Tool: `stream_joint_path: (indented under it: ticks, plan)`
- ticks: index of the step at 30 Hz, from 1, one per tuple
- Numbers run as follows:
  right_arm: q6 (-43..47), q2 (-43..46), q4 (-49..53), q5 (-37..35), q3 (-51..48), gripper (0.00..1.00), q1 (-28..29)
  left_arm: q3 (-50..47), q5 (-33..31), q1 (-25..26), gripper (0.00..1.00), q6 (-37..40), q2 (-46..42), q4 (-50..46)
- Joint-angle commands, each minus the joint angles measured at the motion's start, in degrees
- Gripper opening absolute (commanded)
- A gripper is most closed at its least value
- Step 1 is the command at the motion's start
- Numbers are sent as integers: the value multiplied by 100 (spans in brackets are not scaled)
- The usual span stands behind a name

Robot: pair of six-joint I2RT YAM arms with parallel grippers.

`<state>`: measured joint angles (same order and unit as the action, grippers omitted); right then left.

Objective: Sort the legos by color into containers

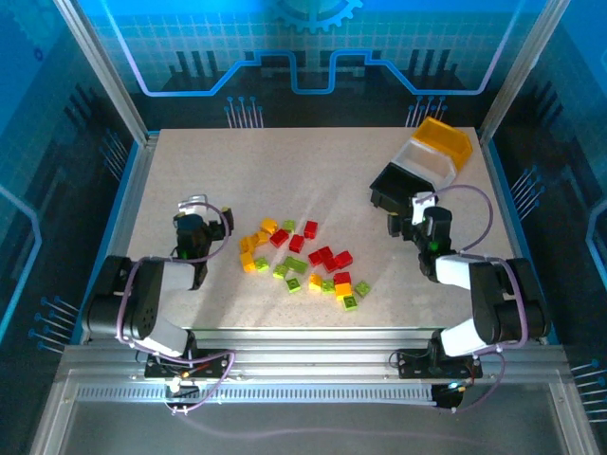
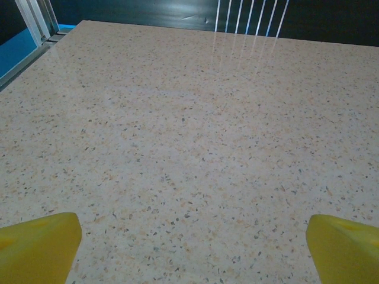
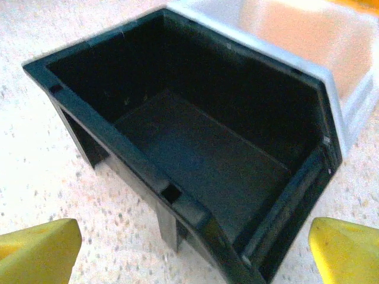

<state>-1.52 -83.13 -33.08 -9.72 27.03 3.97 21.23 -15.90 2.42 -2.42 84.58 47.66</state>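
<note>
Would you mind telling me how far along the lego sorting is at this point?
Nothing looks sorted yet: the legos lie loose on the table, the black bin is empty, and no bricks show in the white bin or yellow bin. Nothing is in hand; the left gripper and right gripper are open, the right facing the black bin. Every brick remains to sort.

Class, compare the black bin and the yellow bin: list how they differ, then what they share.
Colour: the black bin is dark, the yellow bin bright. Place: the black bin lies nearest the legos, the yellow bin farthest, by the back right corner. Shared: both are open-topped, alike in size, and flank the white bin.
</note>
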Motion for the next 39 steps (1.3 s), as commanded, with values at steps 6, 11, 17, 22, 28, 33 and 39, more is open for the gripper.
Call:
stream_joint_path:
  ticks: [6, 11, 17, 22, 28, 33, 39]
  plan:
    - [-491, 942, 1609, -1224, 808, 100, 364, 852, -474, -23, 99, -607, -1101, -1638]
    - [-2271, 728, 3276, -1731, 1914, 100, 116, 1015, -886, -54, 99, -2342, -1300, -1569]
    - [-2830, -187, 4662, 330, 3191, 100, -476, 1365, -62, -663, 99, -4849, -1695, -3156]
    - [-2433, -898, 4919, 1301, 3788, 100, -294, 1401, 918, -734, 99, -4930, -1621, -2837]
    - [-2165, -2017, 5751, 788, 4995, 100, 314, 1884, 1612, -605, 95, -4962, -1567, -3733]
    - [-2407, -2726, 6034, 719, 5589, 100, 541, 2061, 1983, -309, 92, -4926, -1619, -4203]
    - [-3010, -3111, 6069, 759, 5951, 98, 1065, 2252, 2337, 12, 89, -4880, -1510, -4473]
